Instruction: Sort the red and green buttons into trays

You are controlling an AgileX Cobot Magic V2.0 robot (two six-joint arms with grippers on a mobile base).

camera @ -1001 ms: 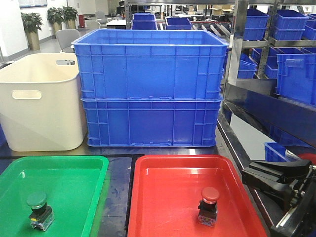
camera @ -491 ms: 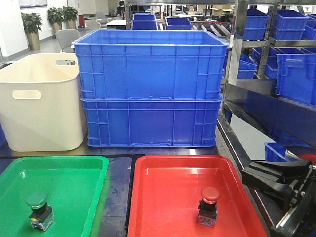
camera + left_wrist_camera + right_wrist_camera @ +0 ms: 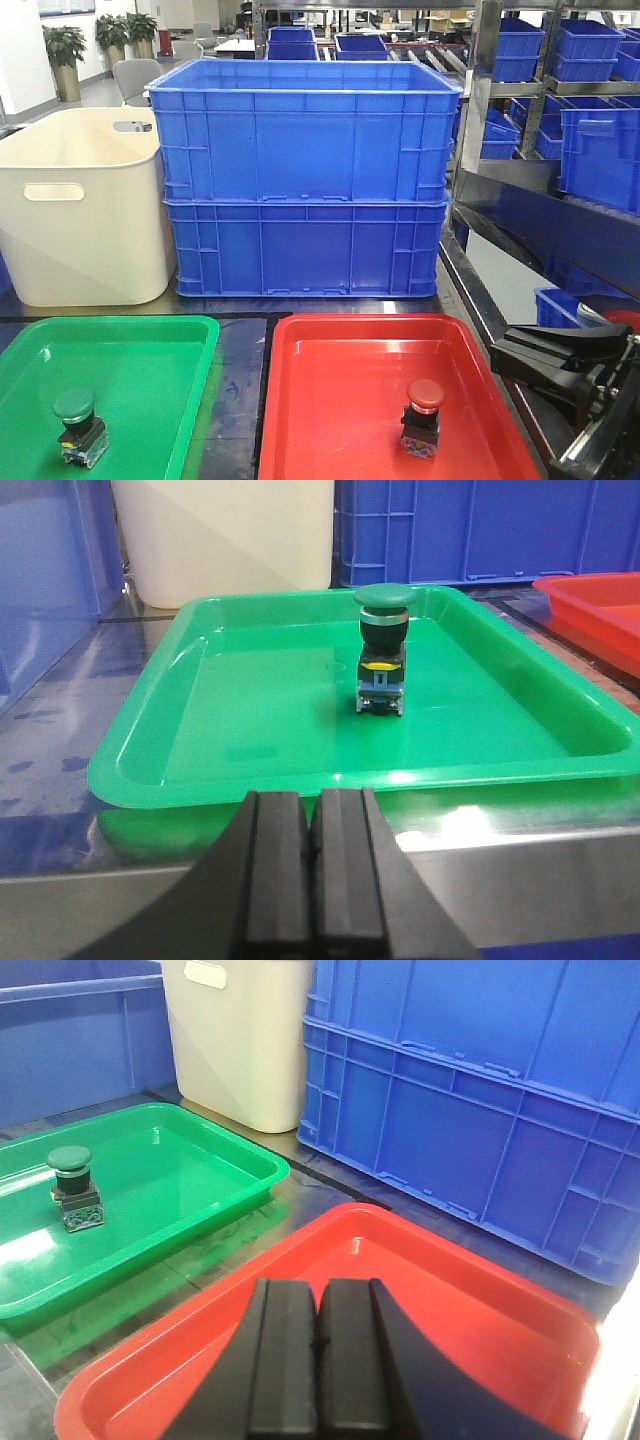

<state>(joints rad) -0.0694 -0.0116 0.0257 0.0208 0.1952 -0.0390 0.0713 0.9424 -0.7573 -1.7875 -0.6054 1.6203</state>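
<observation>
Green button [image 3: 79, 427] stands upright in the green tray [image 3: 150, 350], around the middle of it. Red button [image 3: 422, 418] stands upright in the red tray [image 3: 330, 400], right of centre. Trays sit side by side on the table [image 3: 240, 380], green left, red right, a narrow gap between.

Left gripper [image 3: 310, 880]: fingers pressed together, holding nothing, hovering just outside the near rim of the green tray; green button [image 3: 384, 650] is beyond it, in the middle of the tray, well apart from the fingertips.

Right gripper [image 3: 318, 1370]: fingers pressed together, holding nothing, over the near edge of the red tray [image 3: 480, 1320]. Red button not seen in the right wrist view; green button [image 3: 72, 1188] off to its left in the green tray [image 3: 180, 1180].

Behind the trays: stacked blue crates [image 3: 305, 190] and cream tub [image 3: 80, 205].
</observation>
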